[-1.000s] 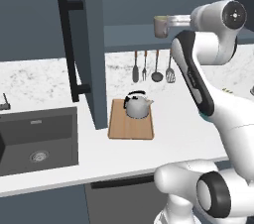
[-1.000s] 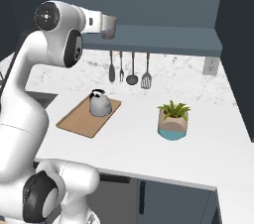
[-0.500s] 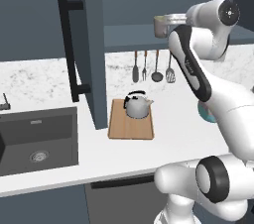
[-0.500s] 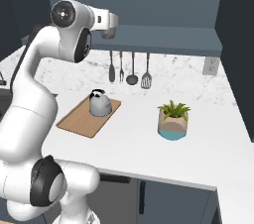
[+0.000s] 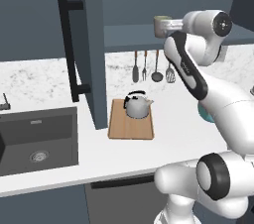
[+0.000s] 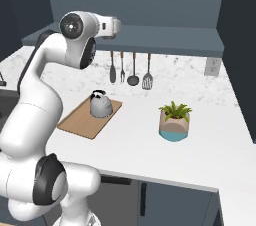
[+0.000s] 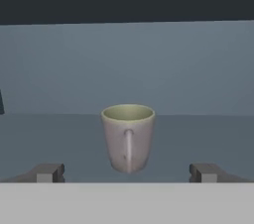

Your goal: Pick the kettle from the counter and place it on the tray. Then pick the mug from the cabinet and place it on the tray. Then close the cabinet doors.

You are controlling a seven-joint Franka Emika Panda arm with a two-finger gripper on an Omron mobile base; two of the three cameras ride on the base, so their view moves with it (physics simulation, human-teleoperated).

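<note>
The white jointed arm is reaching up and level into the dark slate-blue wall cabinet (image 5: 129,34), its forearm bent sharply back at the elbow. The gripper (image 7: 128,172) is pointing straight at the greyish-beige mug with a pale green inside (image 7: 128,138), which is standing upright on the cabinet shelf, handle facing the hand. The jaws are standing wide apart, either side of the mug, not touching it. The squat silver-grey kettle (image 5: 137,105) is sitting on the light-brown wooden tray (image 5: 131,126) on the white speckled counter (image 6: 150,140).

Counter (image 5: 163,143): the wooden tray (image 5: 130,127) and a teal plant pot (image 6: 174,129) are borne well apart; a dark sink (image 5: 37,139) is inset.
Tray: the kettle (image 5: 137,105) is carried upright.
Cabinet shelf (image 7: 59,136): the mug (image 7: 128,137) is supported upright.
</note>
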